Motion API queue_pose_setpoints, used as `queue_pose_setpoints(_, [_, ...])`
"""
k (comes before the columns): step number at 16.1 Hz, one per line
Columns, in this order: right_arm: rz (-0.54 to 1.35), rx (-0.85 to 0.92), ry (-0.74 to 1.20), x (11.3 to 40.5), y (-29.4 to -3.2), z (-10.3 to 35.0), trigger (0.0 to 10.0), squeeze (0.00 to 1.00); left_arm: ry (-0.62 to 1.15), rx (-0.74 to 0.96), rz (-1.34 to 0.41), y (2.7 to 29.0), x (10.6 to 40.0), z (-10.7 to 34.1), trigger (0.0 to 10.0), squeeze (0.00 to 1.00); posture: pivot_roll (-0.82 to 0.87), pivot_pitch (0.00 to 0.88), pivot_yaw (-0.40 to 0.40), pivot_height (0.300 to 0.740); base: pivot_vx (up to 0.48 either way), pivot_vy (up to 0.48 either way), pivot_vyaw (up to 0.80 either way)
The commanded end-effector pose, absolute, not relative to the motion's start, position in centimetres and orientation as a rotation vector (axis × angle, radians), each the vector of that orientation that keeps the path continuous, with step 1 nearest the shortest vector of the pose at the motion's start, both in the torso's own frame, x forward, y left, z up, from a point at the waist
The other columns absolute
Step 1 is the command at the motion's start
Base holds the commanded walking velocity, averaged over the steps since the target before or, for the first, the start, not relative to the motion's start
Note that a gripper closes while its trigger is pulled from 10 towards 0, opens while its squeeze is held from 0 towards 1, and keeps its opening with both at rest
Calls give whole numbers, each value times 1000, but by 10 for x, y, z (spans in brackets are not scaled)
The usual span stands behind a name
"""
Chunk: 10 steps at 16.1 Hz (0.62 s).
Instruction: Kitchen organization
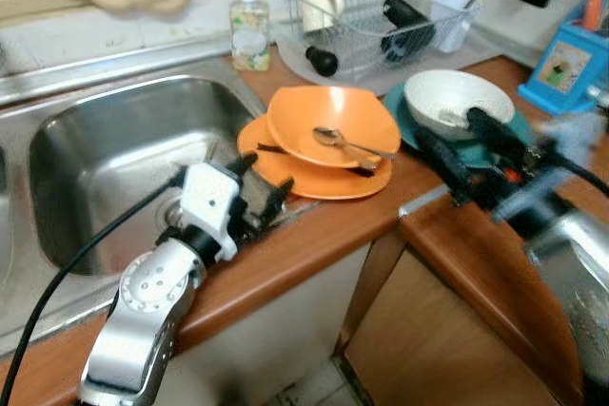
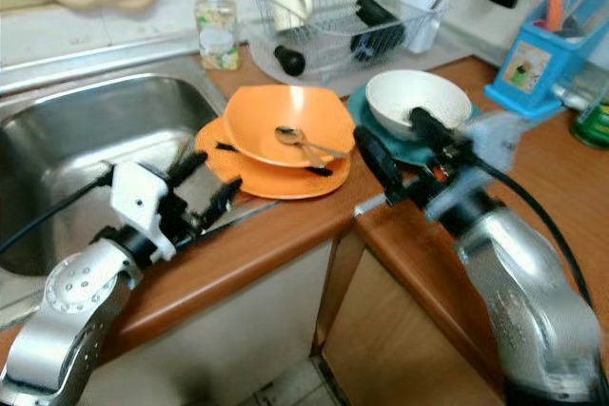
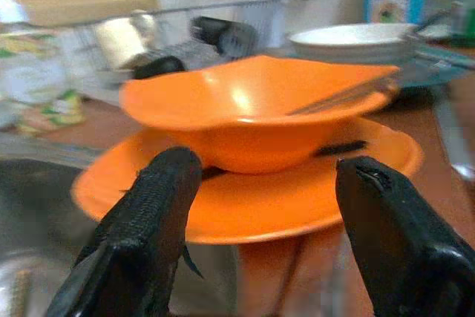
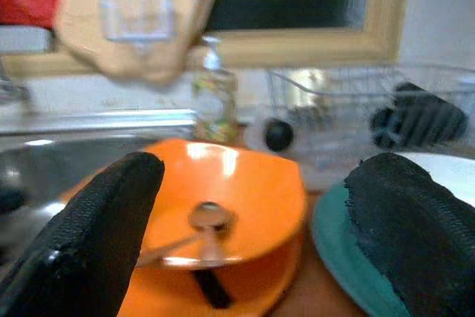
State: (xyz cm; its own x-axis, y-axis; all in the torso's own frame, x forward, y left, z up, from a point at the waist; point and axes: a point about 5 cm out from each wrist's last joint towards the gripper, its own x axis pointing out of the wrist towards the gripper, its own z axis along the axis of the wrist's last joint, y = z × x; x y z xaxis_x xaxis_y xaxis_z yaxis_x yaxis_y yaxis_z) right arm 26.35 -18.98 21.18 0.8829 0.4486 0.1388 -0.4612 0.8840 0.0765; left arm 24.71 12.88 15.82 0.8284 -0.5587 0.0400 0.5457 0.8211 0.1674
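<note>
**Left eye view: both grippers spread wide at the orange dishes by the sink edge**

Left eye view: wooden counter (image 1: 381, 221) running along the steel sink (image 1: 114, 154), with a drop to the floor at its front edge and a second, lower counter corner jutting out on the right. Orange plate (image 1: 324, 178) set on the counter just beside the sink rim, its left lip slightly overhanging the basin. Orange bowl (image 1: 333, 124) resting on that plate, a spoon (image 1: 344, 145) lying inside, handle pointing right. A dark utensil (image 1: 366, 170) wedged between bowl and plate. Open room mostly over the sink and along the front strip of counter.

Left gripper (image 1: 259, 199) low at the sink's near right corner, fingers wide apart, aimed at the plate's left edge, close but not touching; in the left wrist view the bowl (image 3: 252, 109) and plate sit framed between the two fingers (image 3: 148, 220).

Right gripper (image 2: 395, 154) over the counter corner, fingers widely spread, holding nothing, just right of the orange plate. One finger beside the white bowl (image 1: 457, 102), stacked on a teal plate (image 1: 400, 111).

Behind: soap bottle (image 1: 249, 26), wire dish rack (image 1: 371, 16) holding a cup and dark items, blue box (image 1: 566, 64) far right.
</note>
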Motion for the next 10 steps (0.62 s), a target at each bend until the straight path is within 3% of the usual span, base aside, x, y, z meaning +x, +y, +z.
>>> queue_pose_setpoints(1, [467, 82, -84, 272, -190, 207, 10000, 0, -93, 153, -618, 125, 245, 162, 10000, 0, -18, 0, -6, 740, 0, 0, 0])
queue_pose_setpoints(2, [483, 80, -63, 277, -190, 203, 9098, 0, -88, 148, -624, 125, 244, 163, 10000, 0, -10, 0, -10, 740, 0, 0, 0])
queue_pose_setpoints(4, [513, 99, -34, 283, -187, 195, 4196, 0, -81, 140, -630, 124, 242, 163, 10000, 0, -2, 0, -15, 740, 0, 0, 0])
queue_pose_setpoints(5, [519, 97, -25, 285, -185, 193, 3255, 0, -77, 139, -634, 124, 242, 163, 10000, 0, 2, 0, -17, 740, 0, 0, 0])
queue_pose_setpoints(6, [556, 105, -18, 288, -180, 188, 392, 0, -59, 139, -654, 123, 239, 162, 10000, 0, 12, 0, -18, 740, 0, 0, 0])
queue_pose_setpoints(10, [561, 73, -8, 298, -175, 180, 0, 0, -48, 135, -656, 123, 238, 162, 10000, 0, 19, 0, -17, 740, 0, 0, 0])
